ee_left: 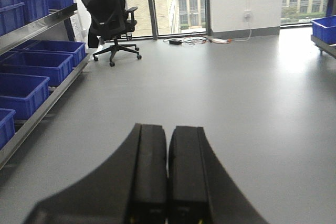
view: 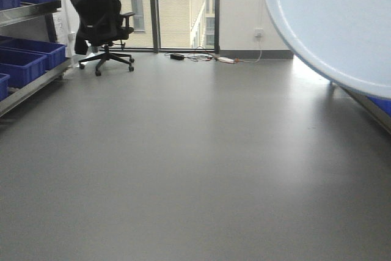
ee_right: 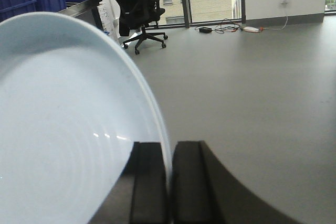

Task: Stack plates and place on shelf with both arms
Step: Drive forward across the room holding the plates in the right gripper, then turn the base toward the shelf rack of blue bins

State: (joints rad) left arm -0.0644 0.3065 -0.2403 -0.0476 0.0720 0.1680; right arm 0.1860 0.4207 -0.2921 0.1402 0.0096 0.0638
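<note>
We see the right gripper pinching the pale bluish-white glossy round plate by its rim, the thin edge wedged between the two black fingers. The plate stands tilted on edge, its ringed face filling the left of the right wrist view. In the front view the same plate hangs in the upper right corner, held up above the grey floor. The left gripper has its black pads pressed together with nothing between them. The stainless-steel shelf rack, loaded with blue plastic crates, runs along the left side, well apart from the plate, and a black mesh office chair stands by the window beyond it
</note>
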